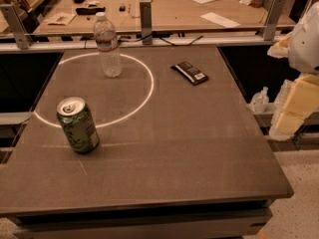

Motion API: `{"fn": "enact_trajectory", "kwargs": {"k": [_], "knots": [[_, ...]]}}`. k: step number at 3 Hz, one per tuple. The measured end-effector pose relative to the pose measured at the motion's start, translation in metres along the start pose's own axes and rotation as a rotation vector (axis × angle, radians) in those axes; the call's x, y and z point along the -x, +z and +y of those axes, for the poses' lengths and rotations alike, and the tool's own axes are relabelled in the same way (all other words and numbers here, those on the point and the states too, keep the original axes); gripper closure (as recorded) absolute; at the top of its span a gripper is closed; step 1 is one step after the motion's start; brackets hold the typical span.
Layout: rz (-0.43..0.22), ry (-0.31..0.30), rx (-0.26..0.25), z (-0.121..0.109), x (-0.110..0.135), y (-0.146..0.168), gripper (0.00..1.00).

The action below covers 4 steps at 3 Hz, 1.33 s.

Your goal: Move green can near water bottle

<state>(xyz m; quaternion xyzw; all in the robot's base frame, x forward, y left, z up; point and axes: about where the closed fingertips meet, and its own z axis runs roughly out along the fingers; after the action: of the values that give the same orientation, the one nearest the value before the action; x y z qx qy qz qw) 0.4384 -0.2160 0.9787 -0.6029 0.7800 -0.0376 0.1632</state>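
Starting with the green can point(77, 125): upright on the tabletop point(199, 148), silver top and pull tab facing up. Placed nearer to the camera than the water bottle point(107, 45) and a little to its left, well apart from it. Sits about on the line of the white circle point(149, 91) drawn round the water bottle. To the right of the water bottle, a dark flat packet point(189, 72), not in the way.

Far to the right of the water bottle, beyond the tabletop edge, the claw point(298, 101), well apart from the can. Released, not clenched.

Judging from this, at the first step only: the reach, with no grasp made yet. Next calls for bringing the claw across to the can, taking it round the middle, then carrying it close to the water bottle without knocking that over.
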Motion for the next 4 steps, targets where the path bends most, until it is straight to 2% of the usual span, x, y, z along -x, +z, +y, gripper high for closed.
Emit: {"fn": "enact_trajectory", "kwargs": {"k": [1, 2, 3, 4], "knots": [[0.0, 0.0, 0.0, 0.0, 0.0, 0.0, 0.0], [-0.025, 0.038, -0.002, -0.002, 0.005, -0.003, 0.0], [-0.145, 0.197, -0.029, -0.012, 0.012, -0.011, 0.0], [-0.35, 0.349, -0.043, -0.025, 0.024, -0.006, 0.0]]}}
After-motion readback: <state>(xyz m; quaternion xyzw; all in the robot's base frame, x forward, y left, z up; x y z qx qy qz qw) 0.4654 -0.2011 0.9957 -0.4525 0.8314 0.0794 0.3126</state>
